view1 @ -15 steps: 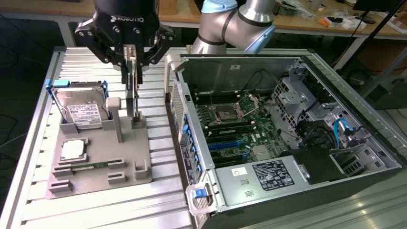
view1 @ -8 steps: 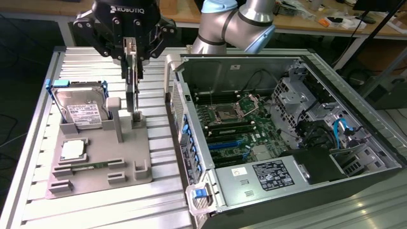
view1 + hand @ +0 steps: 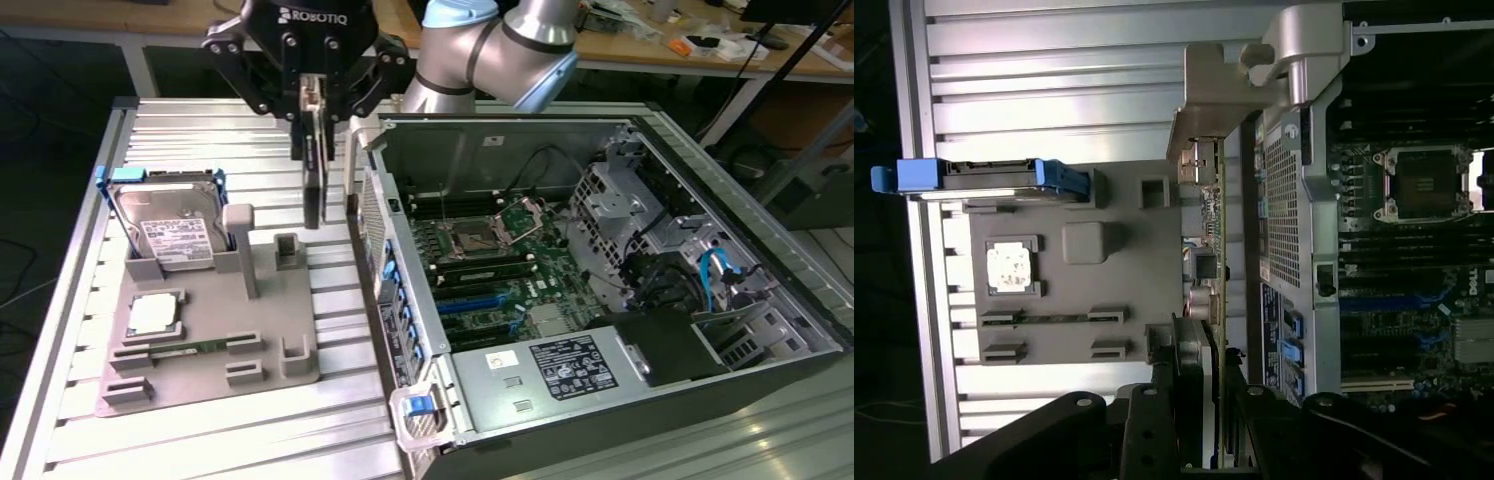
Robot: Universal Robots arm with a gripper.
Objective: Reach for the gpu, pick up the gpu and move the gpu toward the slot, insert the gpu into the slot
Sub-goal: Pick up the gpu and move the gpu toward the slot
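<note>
One black tool [image 3: 315, 105] pinches the slim, flat gpu [image 3: 312, 180], hanging edge-on over the ribbed metal table [image 3: 200, 140].

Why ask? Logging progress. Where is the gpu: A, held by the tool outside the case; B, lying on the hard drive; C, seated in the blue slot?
A: the gpu hangs edge-on in the shut tool, between the gray fixture and the open case.

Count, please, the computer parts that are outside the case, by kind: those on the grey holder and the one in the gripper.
hard drive: 1
processor chip: 1
memory stick: 1
gpu, held edge-on in the gripper: 1
Total: 4
</note>
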